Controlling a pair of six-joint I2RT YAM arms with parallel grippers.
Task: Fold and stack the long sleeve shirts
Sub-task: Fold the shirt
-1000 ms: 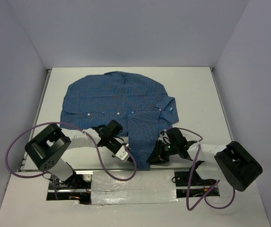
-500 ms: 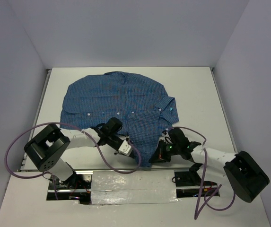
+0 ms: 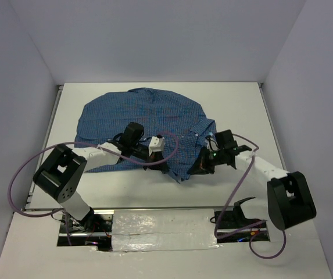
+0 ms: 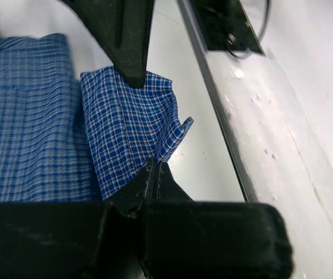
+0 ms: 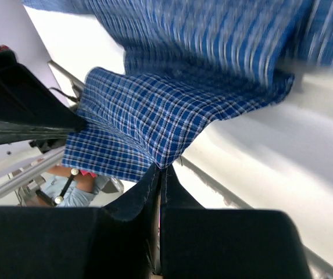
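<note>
While both arms reached over the table (image 3: pixel 242 104), the blue checked shirt (image 3: pixel 140 113) lay across its middle and far part. Its collar was toward the right, and its far portion lay flat on the surface.

Findings: the left gripper (image 4: pixel 154 170) had its jaws together, clamped on a near edge of the shirt, with a checked flap bunched at the pinch. The right gripper (image 5: pixel 160 168) had its jaws likewise closed on a fold of the same fabric, which draped away from them. From above, the two pinch points sat near one another at the garment's near edge, where the cloth was raised and rumpled. Whether the gripped strip was sleeve or hem could not be determined.

Assessment: the work appeared to be at an early fold. Most of the garment was spread open, no compact folded packet was evident and no stack had been started. Only one shirt was in view. Outstanding items: carrying the held edge over the body, making the further folds, then stacking.
</note>
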